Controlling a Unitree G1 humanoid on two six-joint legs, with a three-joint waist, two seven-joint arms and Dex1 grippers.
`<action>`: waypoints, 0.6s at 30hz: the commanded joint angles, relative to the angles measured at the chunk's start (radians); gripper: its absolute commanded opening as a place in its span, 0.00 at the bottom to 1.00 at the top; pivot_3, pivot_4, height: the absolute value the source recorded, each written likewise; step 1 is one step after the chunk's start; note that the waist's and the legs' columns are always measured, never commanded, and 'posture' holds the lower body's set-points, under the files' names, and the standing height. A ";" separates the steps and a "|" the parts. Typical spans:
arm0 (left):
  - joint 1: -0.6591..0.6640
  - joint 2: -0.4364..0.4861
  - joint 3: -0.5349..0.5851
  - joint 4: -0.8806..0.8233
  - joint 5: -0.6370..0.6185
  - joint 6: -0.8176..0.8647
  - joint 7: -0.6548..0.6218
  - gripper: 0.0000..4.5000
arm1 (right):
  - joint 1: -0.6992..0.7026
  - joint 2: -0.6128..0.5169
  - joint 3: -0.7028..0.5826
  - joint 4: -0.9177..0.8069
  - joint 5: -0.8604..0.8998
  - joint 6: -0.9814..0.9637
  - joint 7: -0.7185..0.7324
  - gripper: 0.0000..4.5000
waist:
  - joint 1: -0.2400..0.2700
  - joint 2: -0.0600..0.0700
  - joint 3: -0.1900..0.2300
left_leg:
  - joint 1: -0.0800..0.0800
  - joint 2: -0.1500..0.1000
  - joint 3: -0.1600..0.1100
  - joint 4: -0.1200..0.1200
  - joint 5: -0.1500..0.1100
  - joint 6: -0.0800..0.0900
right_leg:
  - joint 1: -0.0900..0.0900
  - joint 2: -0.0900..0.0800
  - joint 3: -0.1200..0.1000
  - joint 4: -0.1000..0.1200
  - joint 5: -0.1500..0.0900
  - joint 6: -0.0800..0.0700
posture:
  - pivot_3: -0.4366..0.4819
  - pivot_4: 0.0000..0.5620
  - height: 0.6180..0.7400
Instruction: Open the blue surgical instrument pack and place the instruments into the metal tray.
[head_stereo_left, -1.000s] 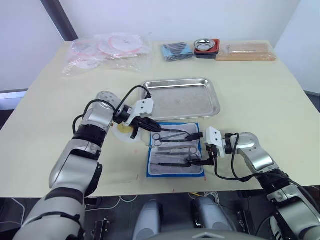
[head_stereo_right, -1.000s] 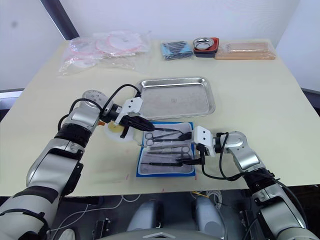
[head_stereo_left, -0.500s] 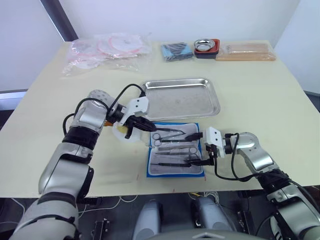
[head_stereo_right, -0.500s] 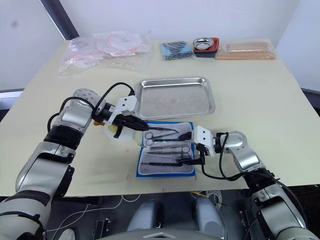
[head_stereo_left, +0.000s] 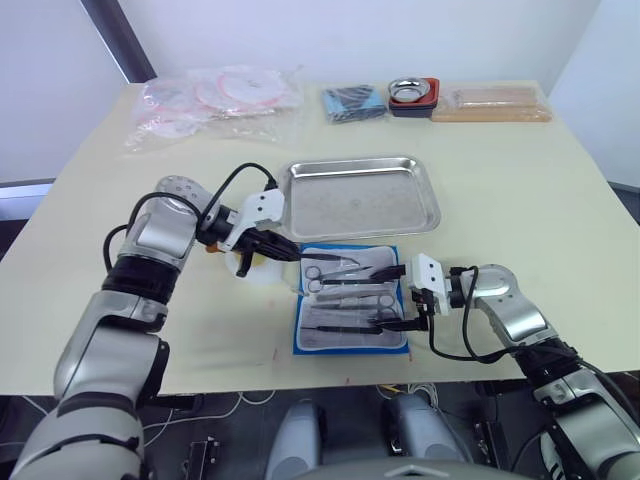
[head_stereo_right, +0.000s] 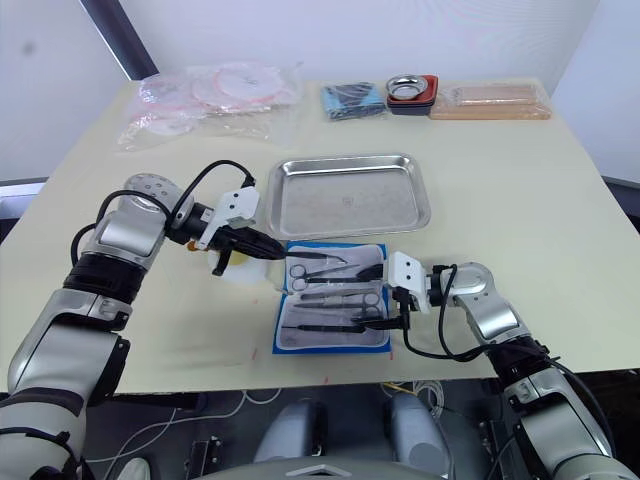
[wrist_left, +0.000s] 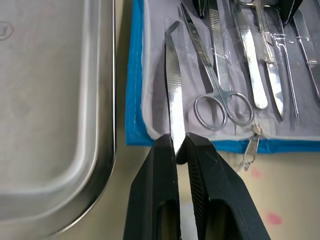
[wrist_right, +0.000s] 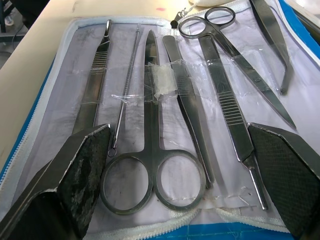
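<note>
Left wrist view: curved forceps (wrist_left: 174, 95) are clamped in the left pincer (wrist_left: 181, 150); they should be lifted clear, then carried to the metal tray (wrist_left: 55, 100). The right pincer (wrist_right: 185, 165) is spread apart over the blue surgical instrument pack (wrist_right: 65, 100).

We see bare tabletop (head_stereo_left: 520, 190) to the right of the metal tray (head_stereo_left: 364, 196), open for a pass. The left gripper (wrist_left: 180, 150), closed on curved tweezers (wrist_left: 173, 95), crowds the blue surgical instrument pack (head_stereo_left: 350, 299) at its left edge; the right gripper (head_stereo_left: 388, 296), fingers spread, blocks its right edge.
</note>
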 joint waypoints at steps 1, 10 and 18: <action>-0.009 0.032 0.043 -0.035 -0.030 0.006 -0.025 0.01 | 0.042 -0.007 0.057 0.084 -0.089 0.043 -0.028 1.00 | 0.000 0.000 0.000 | 0.000 0.000 0.000 0.000 0.000 0.000 | 0.000 0.000 0.000 0.000 0.000 0.000 | 0.48 0.27 1.00; -0.001 0.074 0.048 -0.036 -0.049 0.011 -0.039 0.01 | 0.041 -0.004 0.056 0.087 -0.089 0.040 -0.029 1.00 | 0.000 0.000 0.000 | 0.000 0.000 0.000 0.000 0.000 0.000 | 0.000 0.000 0.000 0.000 0.000 0.000 | 0.48 0.27 1.00; 0.017 0.107 0.064 -0.053 -0.081 0.025 -0.040 0.01 | 0.038 0.000 0.056 0.095 -0.090 0.035 -0.030 1.00 | -0.001 0.000 0.000 | 0.000 0.000 0.000 0.000 0.000 0.000 | 0.000 0.000 0.000 0.000 0.000 0.000 | 0.48 0.27 1.00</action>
